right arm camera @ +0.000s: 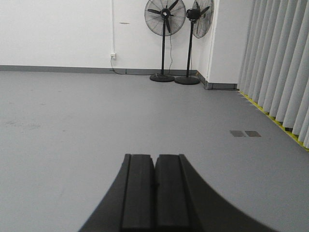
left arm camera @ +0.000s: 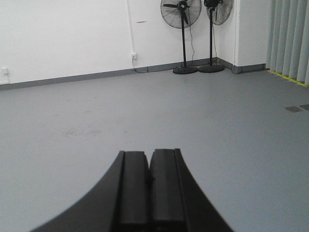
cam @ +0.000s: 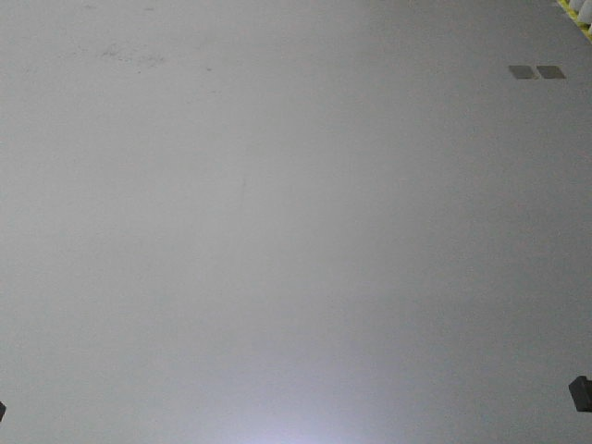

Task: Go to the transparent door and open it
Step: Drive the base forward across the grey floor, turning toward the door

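The floor [cam: 277, 231] is smooth, matt grey, and fills the whole front-facing view. Ahead of the left end effector [left arm camera: 148, 159] and off to its left, a patch of faint dark scuff marks [left arm camera: 77, 131] smudges the surface. Ahead and to the right of the right end effector [right arm camera: 155, 162], two small dark grey square floor plates [right arm camera: 245, 133] lie flush with the floor, side by side. Further to its right, a yellow stripe [right arm camera: 270, 118] runs along the floor's edge. Far ahead of both end effectors, a black pedestal fan [right arm camera: 165, 17] and a second pedestal fan [right arm camera: 198, 18] stand on round bases, just beside each other.
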